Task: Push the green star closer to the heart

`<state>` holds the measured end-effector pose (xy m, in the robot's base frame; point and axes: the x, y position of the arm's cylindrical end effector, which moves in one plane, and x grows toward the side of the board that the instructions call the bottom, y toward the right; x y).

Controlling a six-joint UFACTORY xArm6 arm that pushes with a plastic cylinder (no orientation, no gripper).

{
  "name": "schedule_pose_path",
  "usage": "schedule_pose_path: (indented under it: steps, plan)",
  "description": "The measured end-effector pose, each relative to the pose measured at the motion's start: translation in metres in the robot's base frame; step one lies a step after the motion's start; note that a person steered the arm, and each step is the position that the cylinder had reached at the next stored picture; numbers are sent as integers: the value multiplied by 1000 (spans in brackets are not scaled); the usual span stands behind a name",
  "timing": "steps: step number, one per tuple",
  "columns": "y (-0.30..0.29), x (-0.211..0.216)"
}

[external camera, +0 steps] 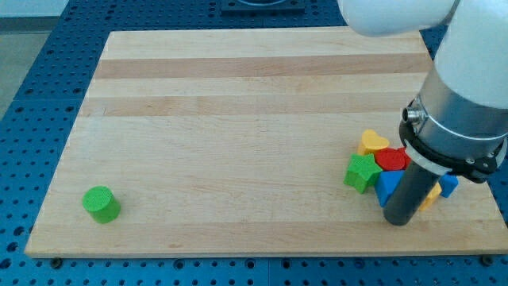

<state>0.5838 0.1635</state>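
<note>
The green star [361, 171] lies at the view's right, on the left edge of a tight cluster of blocks. The yellow heart [372, 143] sits just above it, touching or nearly touching. A red block [391, 158] lies right of the star, and a blue block [387, 186] lies below the red one. My tip [398, 220] is at the lower right of the star, just below the blue block. The rod hides part of the cluster.
A green cylinder [101, 204] stands alone at the view's lower left. Another blue block [449, 184] and a yellow block [432, 195] peek out right of the rod. The wooden board [238, 95] ends close below and right of the cluster.
</note>
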Motion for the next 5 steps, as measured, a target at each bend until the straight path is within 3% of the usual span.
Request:
schedule_pose_path:
  steps: [3,5]
  plan:
    - [-38,-3]
    - [-38,-26]
